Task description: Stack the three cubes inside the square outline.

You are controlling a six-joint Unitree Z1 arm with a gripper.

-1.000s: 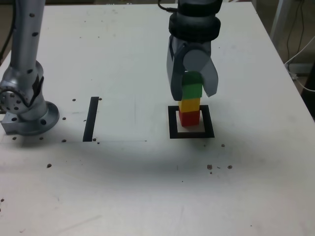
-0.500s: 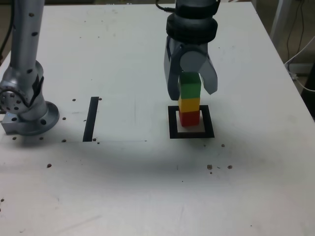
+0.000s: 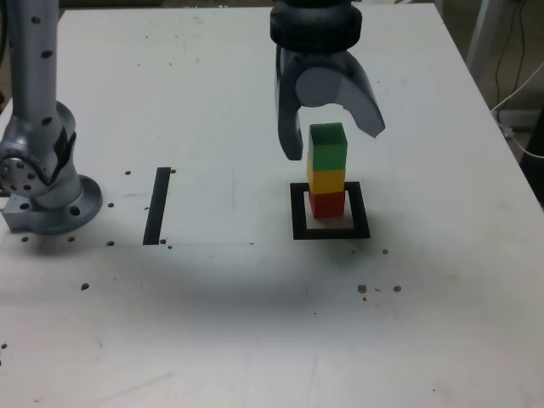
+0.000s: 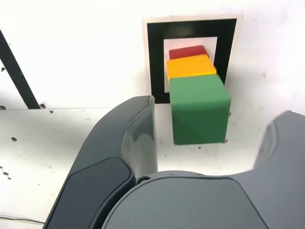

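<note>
now the gripper (image 3: pixel 333 143) has let go: its jaws, closed around the green cube (image 3: pixel 327 146) a second ago, stand spread apart on either side of it and have lifted a little, with clear gaps showing in the wrist view. the green cube rests on the yellow cube (image 3: pixel 326 179), which sits on the red cube (image 3: pixel 326 203), all inside the square outline (image 3: pixel 298 212). the stack looks upright and settled, so the task seems done bar the retreat, though how squarely the cubes line up is hard to judge from these angles. the jaw tips are still level with the top cube, so a sideways drift could knock it. elsewhere on the table (image 3: pixel 255 323) lie a black tape strip (image 3: pixel 157 206) and, well apart at the exterior view's left, the arm's base (image 3: pixel 42 183); neither is in the way.
</note>
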